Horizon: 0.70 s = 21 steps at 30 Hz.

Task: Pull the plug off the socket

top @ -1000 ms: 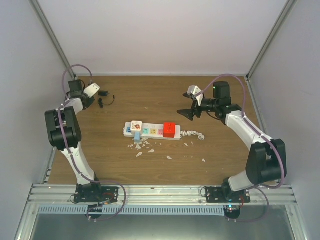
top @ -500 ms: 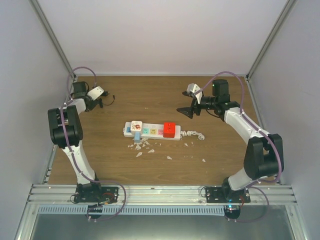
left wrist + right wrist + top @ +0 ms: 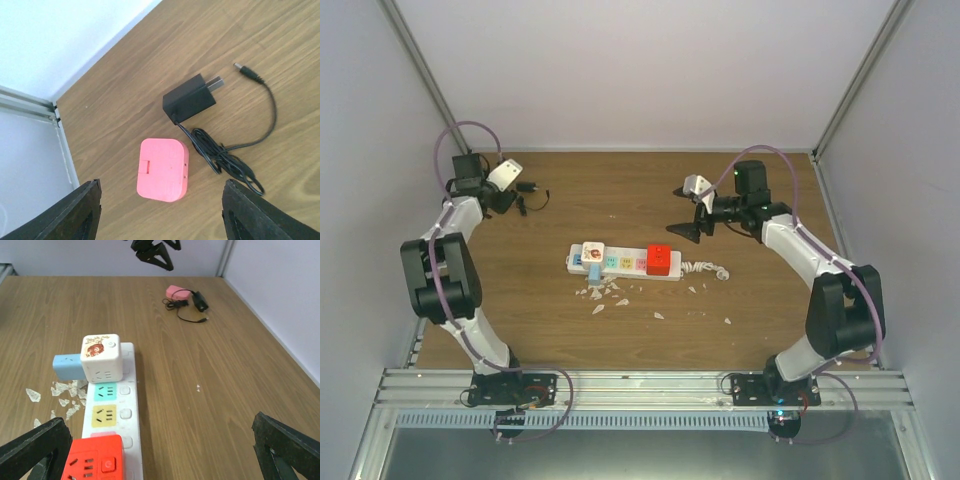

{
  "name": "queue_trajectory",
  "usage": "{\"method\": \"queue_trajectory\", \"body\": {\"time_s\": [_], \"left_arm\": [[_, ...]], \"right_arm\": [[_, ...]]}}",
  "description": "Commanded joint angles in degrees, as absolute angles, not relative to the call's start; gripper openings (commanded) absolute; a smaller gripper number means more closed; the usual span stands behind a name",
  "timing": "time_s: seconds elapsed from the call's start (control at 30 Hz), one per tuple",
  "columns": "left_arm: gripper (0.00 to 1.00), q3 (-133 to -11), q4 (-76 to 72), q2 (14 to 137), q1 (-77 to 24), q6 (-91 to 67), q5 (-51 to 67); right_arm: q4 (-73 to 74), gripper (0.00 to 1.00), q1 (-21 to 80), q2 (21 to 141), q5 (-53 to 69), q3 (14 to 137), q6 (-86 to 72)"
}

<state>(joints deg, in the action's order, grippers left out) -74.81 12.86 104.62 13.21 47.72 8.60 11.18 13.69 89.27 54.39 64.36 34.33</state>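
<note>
A: Item one, the socket point(image 3: 620, 264)?
B: Long white strip, mid-table, cord point(image 3: 708, 269) coiled at its right end. Fitted to it: a white cube point(image 3: 100, 358) at the left end, a blue plug point(image 3: 67, 367) on that cube's near side, a red cube point(image 3: 92, 462) toward the right.
A: Is the blue plug in the cube or the strip?
B: Cannot tell; possibly the cube.
A: Items off the socket?
B: One pink plug point(image 3: 163, 169) and one black adapter point(image 3: 189, 98), well to its far left.
A: Grippers?
B: Above those two, the left gripper point(image 3: 167, 216), fingers apart, empty. Beyond the socket's right half, the right gripper point(image 3: 160, 456), spread wide, empty.
A: Progress?
B: Two lie unplugged; three seated, apparently left to pull.
</note>
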Motion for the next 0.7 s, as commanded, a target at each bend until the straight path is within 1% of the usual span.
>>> {"method": "queue_trajectory", "body": {"time_s": [0.0,0.17,0.43,0.67], "left_arm": [[0.68,-70.9,15.4,98.1,13.1,45.3,13.3],[0.73,-66.0,19.6,90.8,12.9,44.0,20.4],[0.75,-58.6,26.4,80.2,10.9,38.3,31.1],[0.74,-51.6,27.4,75.0,9.3,36.4,32.2]], "right_arm": [[14.0,1.00,16.6,91.8,55.6,67.2,37.6],[14.0,1.00,20.8,94.0,55.4,68.6,37.5],[15.0,1.00,29.8,101.2,50.2,74.0,37.0],[15.5,1.00,36.3,107.4,45.5,79.8,33.7]]}}
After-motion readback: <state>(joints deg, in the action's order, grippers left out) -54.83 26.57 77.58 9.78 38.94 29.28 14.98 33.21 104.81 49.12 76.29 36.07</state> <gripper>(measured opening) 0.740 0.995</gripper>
